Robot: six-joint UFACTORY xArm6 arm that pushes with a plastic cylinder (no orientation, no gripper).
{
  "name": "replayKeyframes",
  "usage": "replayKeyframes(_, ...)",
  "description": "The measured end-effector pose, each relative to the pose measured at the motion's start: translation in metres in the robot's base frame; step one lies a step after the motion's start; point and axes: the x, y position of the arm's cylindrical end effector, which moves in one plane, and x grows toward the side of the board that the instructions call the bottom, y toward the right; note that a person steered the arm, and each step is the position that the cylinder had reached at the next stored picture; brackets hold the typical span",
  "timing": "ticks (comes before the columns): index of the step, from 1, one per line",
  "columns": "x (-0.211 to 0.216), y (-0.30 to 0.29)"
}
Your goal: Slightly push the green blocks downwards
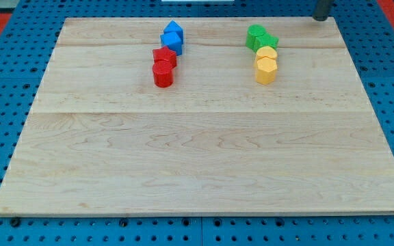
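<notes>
— Where are our green blocks (260, 38)?

— Near the board's (204, 157) top, right of centre, touching each other, with the yellow blocks (266, 64) just below them.

— And my tip (320, 19)?

— At the view's top edge, up and right of them. We have no fingers, only the rod. It sits above them, we judge, to push downward.

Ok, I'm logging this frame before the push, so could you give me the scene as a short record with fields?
surface: pale wooden board on blue pegboard
my tip: dark rod end at the view's top right, beyond the board edge, touching no block
green blocks: two green blocks, touching, near the top edge
yellow blocks: two yellow blocks directly below the green pair
blue blocks: two blue blocks, top centre-left
red blocks: two red blocks below the blue
</notes>
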Motion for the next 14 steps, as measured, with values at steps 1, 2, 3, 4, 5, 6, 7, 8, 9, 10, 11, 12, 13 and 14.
replayKeyframes(1,0.001,-0.035)
replayKeyframes(2,0.0,-0.091)
replayKeyframes(3,0.0,-0.162)
replayKeyframes(4,0.004,-0.202)
replayKeyframes(5,0.019,-0.203)
replayKeyframes(6,0.02,-0.189)
replayKeyframes(7,0.023,-0.154)
replayKeyframes(8,0.038,-0.139)
replayKeyframes(9,0.048,-0.138)
replayKeyframes(10,0.026,-0.145)
replayKeyframes(11,0.023,-0.151)
replayKeyframes(12,0.025,-0.167)
replayKeyframes(13,0.027,-0.187)
replayKeyframes(14,0.039,-0.187)
